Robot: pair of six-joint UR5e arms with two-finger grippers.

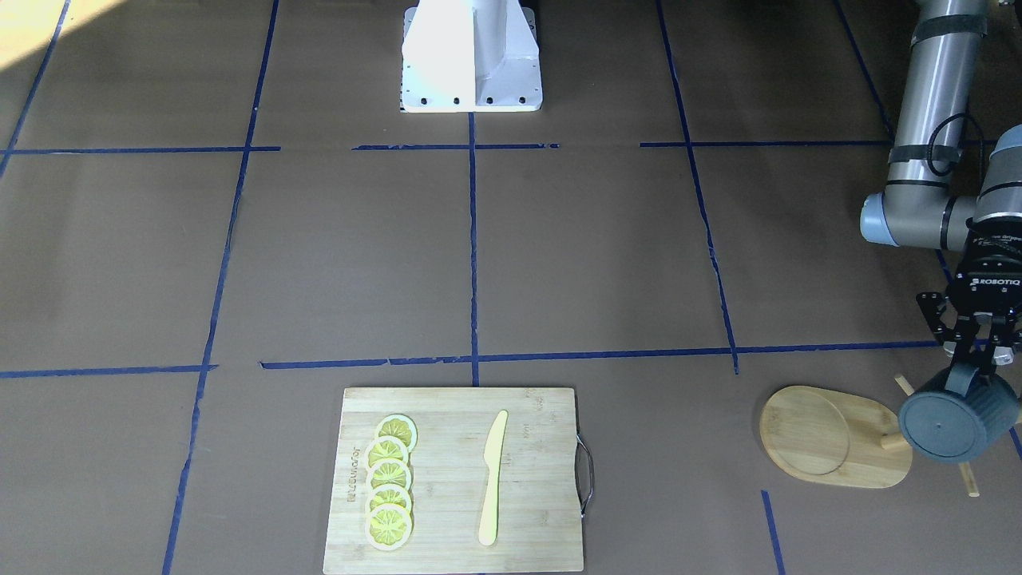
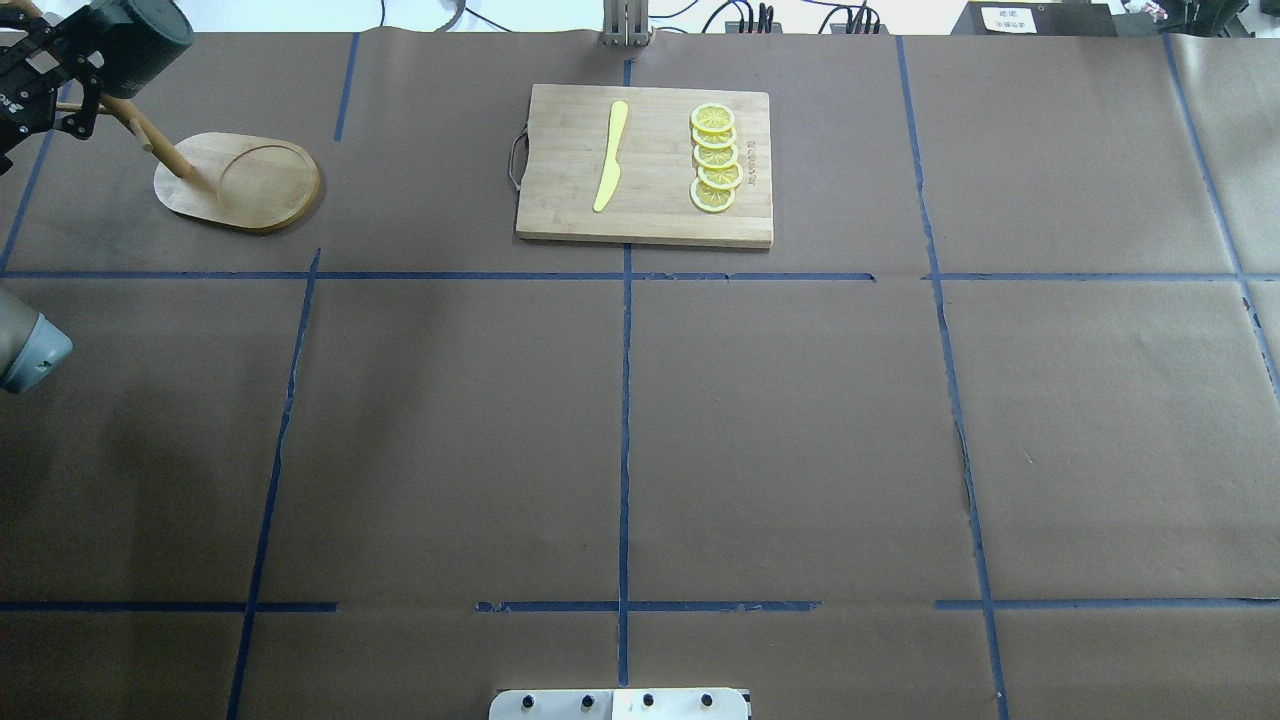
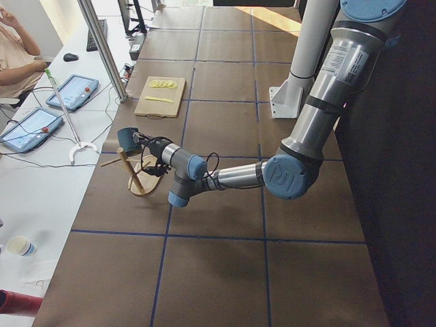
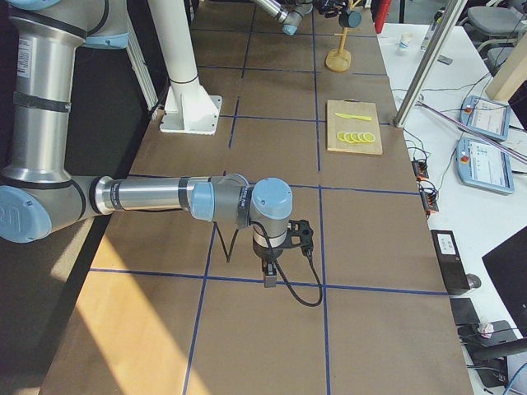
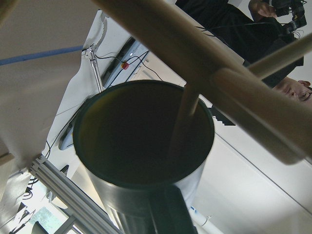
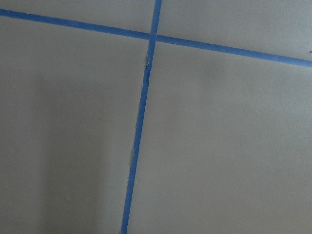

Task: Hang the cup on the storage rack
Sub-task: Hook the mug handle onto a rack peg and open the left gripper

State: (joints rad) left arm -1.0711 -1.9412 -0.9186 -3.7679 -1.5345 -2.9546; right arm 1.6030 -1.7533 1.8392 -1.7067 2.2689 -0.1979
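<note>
The dark blue-grey cup (image 1: 954,419) lies tipped on its side in the air at the top of the storage rack, its base turned away from the robot. My left gripper (image 1: 968,374) is shut on its handle. In the left wrist view a thin wooden peg (image 5: 185,112) reaches into the cup's dark mouth (image 5: 131,136), with the thick post (image 5: 195,63) across the top. The rack's oval base (image 1: 830,435) rests on the table, and its base (image 2: 240,180) and cup (image 2: 140,30) show far left in the overhead view. My right gripper (image 4: 268,267) hangs low over bare paper; I cannot tell if it is open.
A bamboo cutting board (image 1: 447,527) with several lemon slices (image 1: 390,491) and a yellow knife (image 1: 493,479) lies mid-table on the operators' side. The robot's white base (image 1: 471,56) stands at the far edge. Blue tape lines (image 6: 141,122) cross the brown paper.
</note>
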